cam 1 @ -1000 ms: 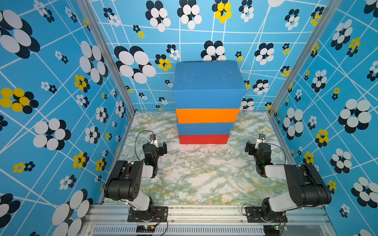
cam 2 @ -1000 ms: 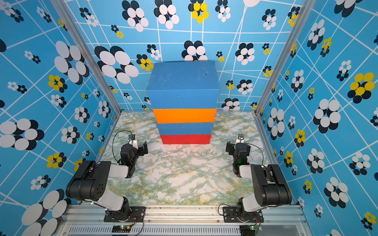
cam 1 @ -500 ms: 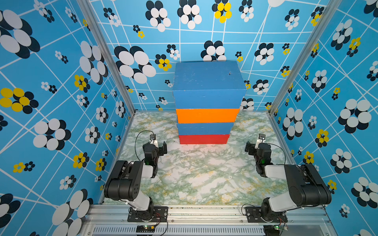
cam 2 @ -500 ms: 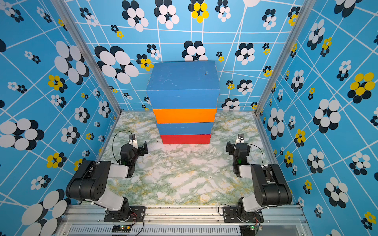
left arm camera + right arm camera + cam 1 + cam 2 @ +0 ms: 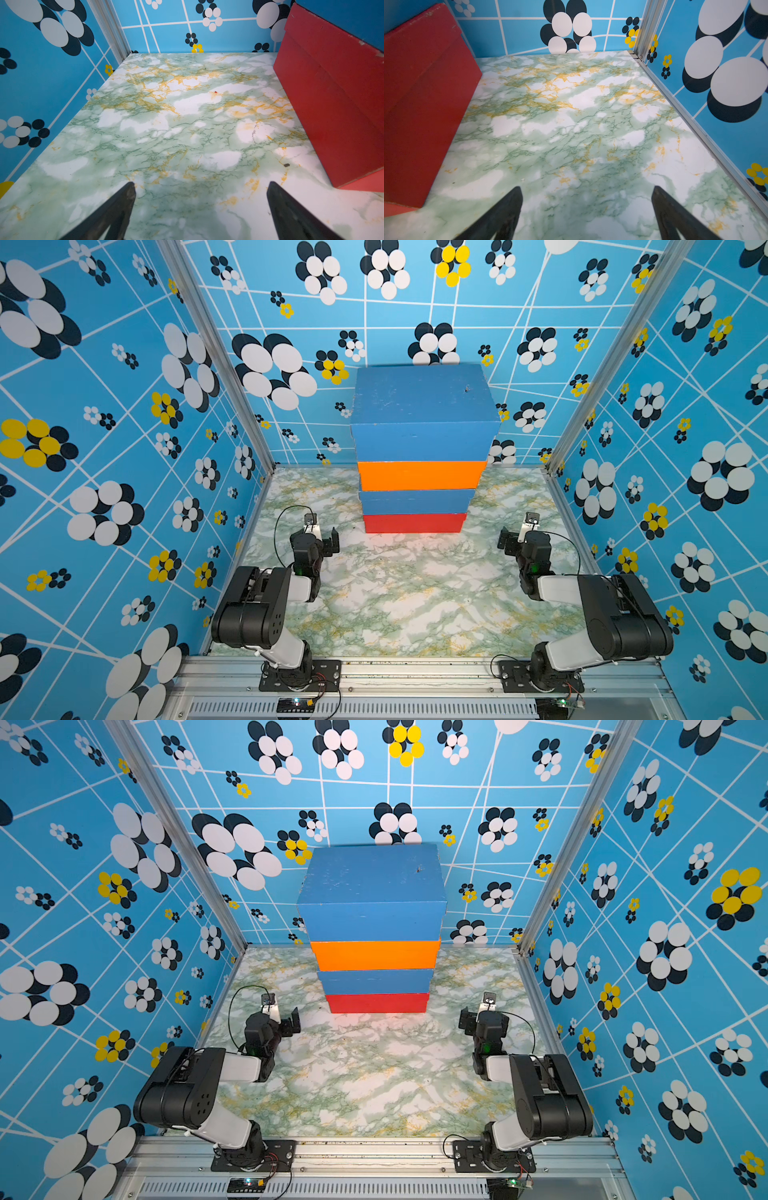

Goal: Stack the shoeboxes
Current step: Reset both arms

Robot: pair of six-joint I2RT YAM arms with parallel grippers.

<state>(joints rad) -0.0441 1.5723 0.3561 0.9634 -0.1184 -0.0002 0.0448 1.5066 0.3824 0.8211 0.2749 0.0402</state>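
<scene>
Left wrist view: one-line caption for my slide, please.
Open jaws over the marble table, the red box alongside with a blue box resting on it.

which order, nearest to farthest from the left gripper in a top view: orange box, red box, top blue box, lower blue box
From the left gripper:
1. red box, bottom of the stack.
2. lower blue box, resting on the red.
3. orange box, third up.
4. top blue box, highest.
</scene>
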